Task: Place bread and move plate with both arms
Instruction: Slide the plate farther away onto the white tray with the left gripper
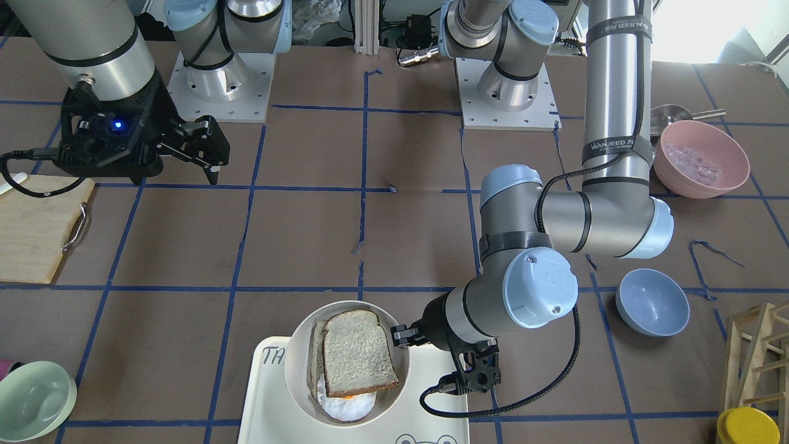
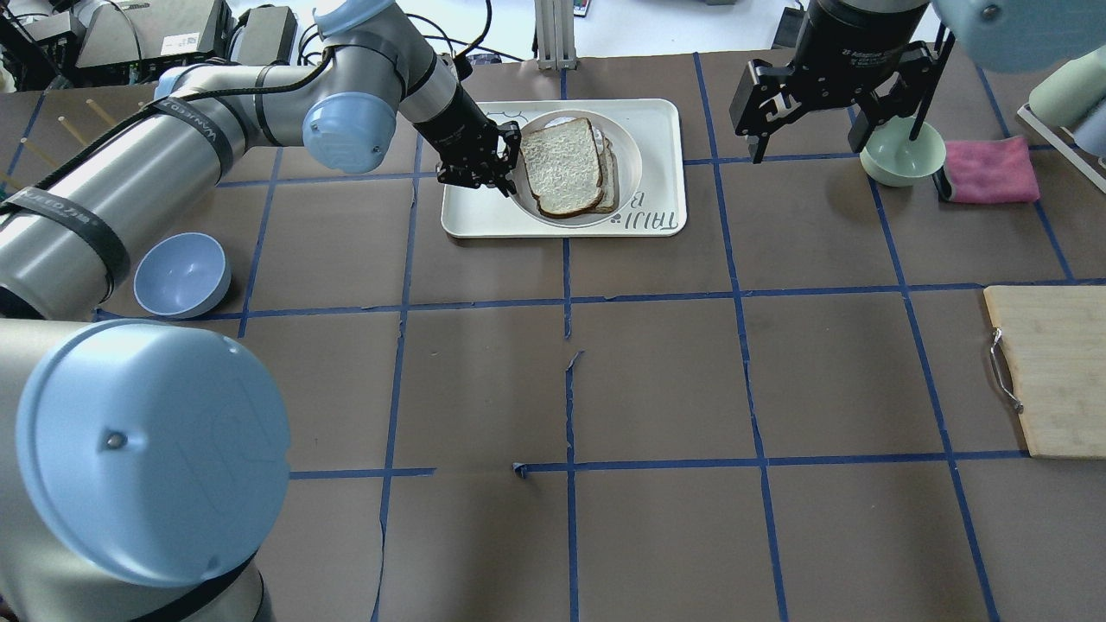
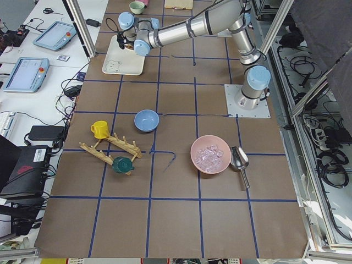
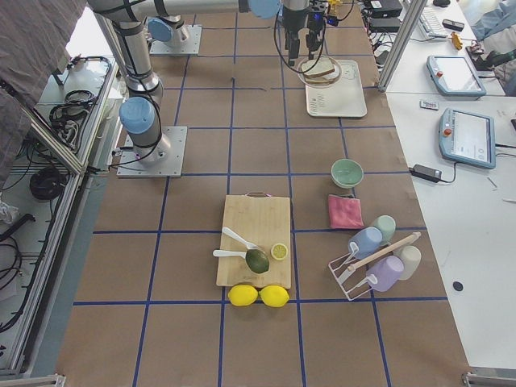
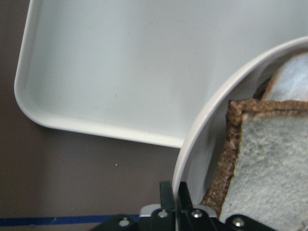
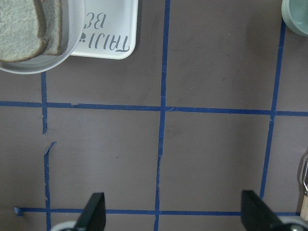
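The bread, a greyish-brown slice with a dark crust, lies on top of another slice and a fried egg in the round cream plate. The plate is over the white tray. My left gripper is shut on the plate's rim, at the rim's left in the overhead view. The left wrist view shows the rim pinched between the fingertips. My right gripper is open and empty, hanging above the table to the right of the tray; its fingers stand wide apart.
A pale green bowl and a pink cloth lie just right of my right gripper. A wooden cutting board is at the right edge. A blue bowl sits beside my left arm. A pink bowl stands behind it.
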